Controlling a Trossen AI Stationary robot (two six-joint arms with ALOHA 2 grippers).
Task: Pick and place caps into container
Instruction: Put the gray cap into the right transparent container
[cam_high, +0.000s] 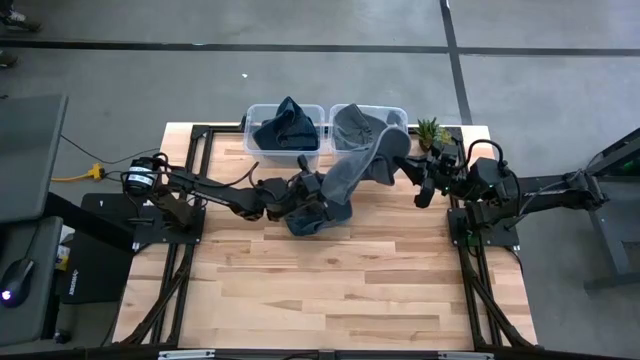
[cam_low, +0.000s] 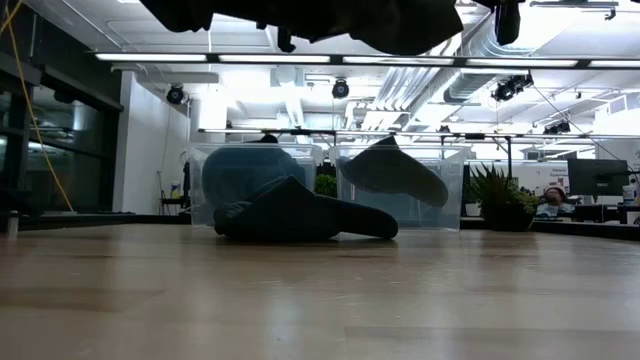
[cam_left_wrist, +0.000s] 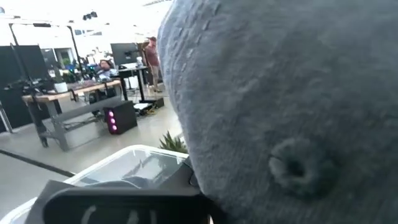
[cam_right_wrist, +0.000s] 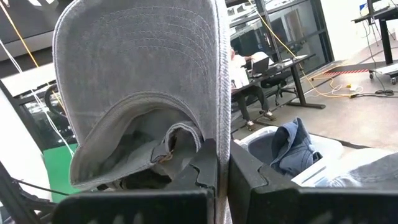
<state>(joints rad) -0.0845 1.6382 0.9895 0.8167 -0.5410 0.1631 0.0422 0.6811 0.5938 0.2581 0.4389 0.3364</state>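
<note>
- Above the worktop (cam_high: 330, 280), we see our right hand (cam_right_wrist: 222, 163) clamped on a grey cap (cam_high: 362, 165).
- Our left hand (cam_high: 312, 190) (fingers together) grips the same cap beside the bins (cam_high: 312, 140).

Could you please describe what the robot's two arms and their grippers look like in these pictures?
Both arms are dark, nearly black, built from slim tube links and chunkier joint housings. The left arm has a silver, round motor housing at its base and black cables along it. The right gripper has flat, angular black fingers with stepped inner edges.
</note>
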